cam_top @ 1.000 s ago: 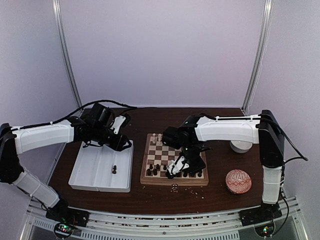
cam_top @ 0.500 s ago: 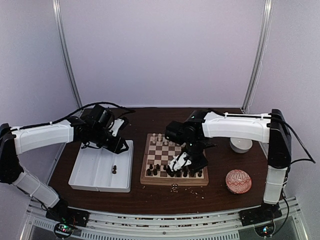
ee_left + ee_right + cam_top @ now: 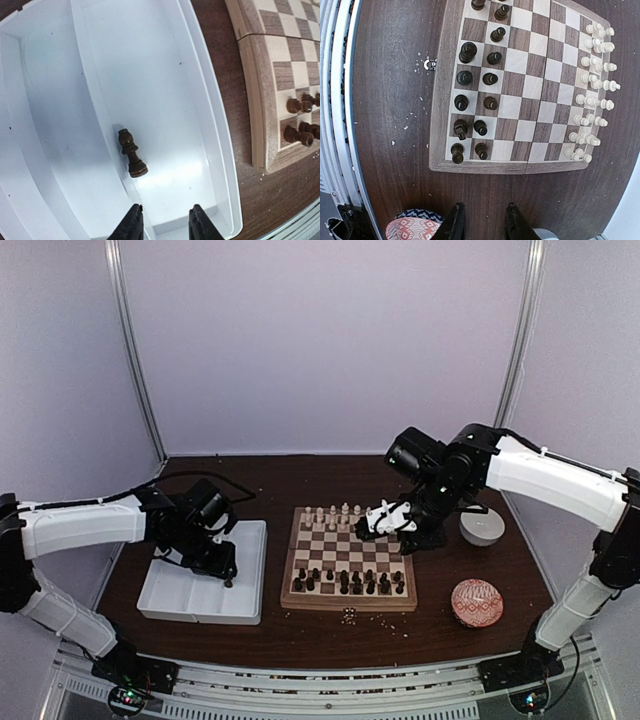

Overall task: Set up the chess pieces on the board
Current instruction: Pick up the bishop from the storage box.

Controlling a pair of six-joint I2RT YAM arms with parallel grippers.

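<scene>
My left gripper (image 3: 222, 565) hangs low over the white tray (image 3: 180, 592), where I think one dark piece (image 3: 228, 582) lies, while my right gripper (image 3: 372, 523) hovers above the board's (image 3: 345, 602) far right squares.

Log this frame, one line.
left gripper: open, over tray, dark piece ahead | right gripper: open, empty, high by board | tray piece not yet picked

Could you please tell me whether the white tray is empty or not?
Not empty: one dark chess piece sits in the tray, in the compartment nearest the board; nothing else shows inside.
</scene>
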